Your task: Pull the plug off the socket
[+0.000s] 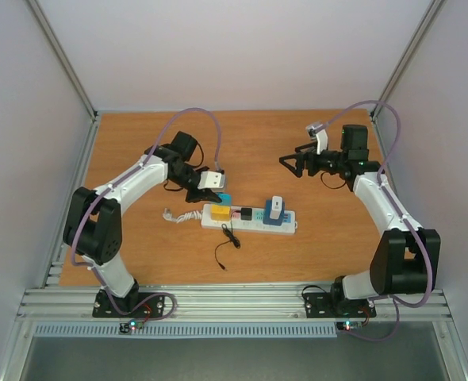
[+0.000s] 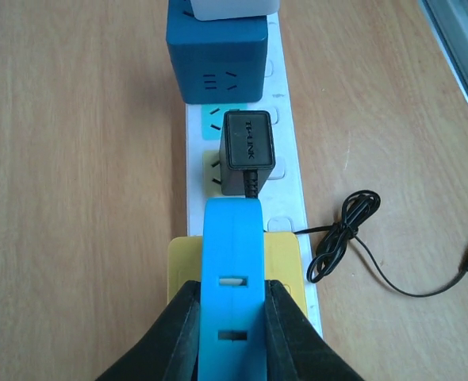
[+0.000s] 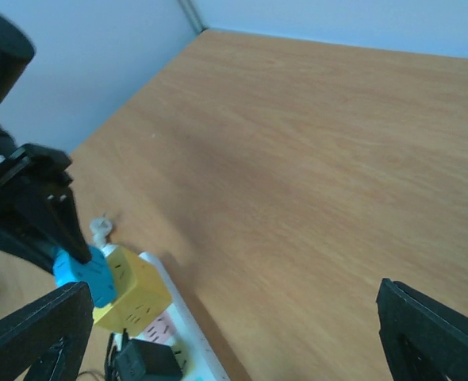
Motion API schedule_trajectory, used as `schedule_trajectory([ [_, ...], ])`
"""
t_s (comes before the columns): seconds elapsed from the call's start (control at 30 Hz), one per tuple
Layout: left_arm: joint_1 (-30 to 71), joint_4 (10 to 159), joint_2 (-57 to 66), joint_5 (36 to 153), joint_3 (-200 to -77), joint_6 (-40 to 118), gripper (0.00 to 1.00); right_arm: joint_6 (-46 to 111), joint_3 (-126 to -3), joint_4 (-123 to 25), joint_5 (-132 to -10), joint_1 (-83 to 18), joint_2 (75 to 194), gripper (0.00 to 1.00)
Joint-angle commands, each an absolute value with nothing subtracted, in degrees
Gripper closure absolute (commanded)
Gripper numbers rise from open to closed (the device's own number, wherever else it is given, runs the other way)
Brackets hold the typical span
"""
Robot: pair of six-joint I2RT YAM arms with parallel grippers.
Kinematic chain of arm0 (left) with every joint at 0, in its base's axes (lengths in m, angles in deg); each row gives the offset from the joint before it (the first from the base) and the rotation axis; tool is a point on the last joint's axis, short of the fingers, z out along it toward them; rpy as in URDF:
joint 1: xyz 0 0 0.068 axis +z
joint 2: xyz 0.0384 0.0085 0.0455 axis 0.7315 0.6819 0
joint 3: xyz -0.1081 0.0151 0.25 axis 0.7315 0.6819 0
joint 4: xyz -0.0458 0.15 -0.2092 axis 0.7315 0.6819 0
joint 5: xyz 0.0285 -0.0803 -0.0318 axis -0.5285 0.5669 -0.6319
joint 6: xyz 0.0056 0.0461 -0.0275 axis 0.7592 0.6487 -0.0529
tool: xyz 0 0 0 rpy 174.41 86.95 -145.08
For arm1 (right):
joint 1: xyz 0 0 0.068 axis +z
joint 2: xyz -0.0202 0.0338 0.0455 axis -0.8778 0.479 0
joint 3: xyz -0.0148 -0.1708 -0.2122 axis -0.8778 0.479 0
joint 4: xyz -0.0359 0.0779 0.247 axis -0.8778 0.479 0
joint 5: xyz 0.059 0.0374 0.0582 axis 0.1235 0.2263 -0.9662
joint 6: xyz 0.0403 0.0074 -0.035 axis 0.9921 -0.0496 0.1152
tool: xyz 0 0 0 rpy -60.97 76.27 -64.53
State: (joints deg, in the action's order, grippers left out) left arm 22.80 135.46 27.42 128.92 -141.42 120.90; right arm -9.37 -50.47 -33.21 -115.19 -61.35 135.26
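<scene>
A: Left fingers [image 2: 178, 333] clamp the light-blue plastic plug [image 2: 232, 262], seated in a yellow cube adapter [image 2: 288, 262] at the long white power strip's [image 2: 288, 143] nine-o'clock end. Right fingers [image 3: 440, 333] gape apart.

B: Best draw it straight out, no twisting.

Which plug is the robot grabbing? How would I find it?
Find the long white power strip on the wooden table. At its end nearest the left arm sits a yellow cube, with the light blue plug on it, pinched by the left end effector. Its neighbours are yellow, black and dark blue; only it is light blue.
</scene>
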Motion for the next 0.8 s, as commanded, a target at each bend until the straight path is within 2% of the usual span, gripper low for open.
schedule_trajectory([
  [0.0,22.18,139.91,27.51,130.31,-138.62,120.57,0.98,-11.67,-48.73,-31.87,-116.98,-57.43,132.33,0.02],
  [0.23,22.05,130.56,22.44,129.14,-132.44,111.8,0.84,-9.73,-46.32,-34.14,-114.17,-52.59,129.87,0.02],
  [0.57,22.22,128.44,19.24,128.39,-130.1,107.4,0.63,-9.63,-45.99,-33.08,-108.5,-42.26,129.25,0.01],
  [0.77,23.29,128.19,18.62,128.52,-129.57,106.05,0.59,-7.52,-44.79,-36.13,-105.91,-36.69,129.18,0.02],
])
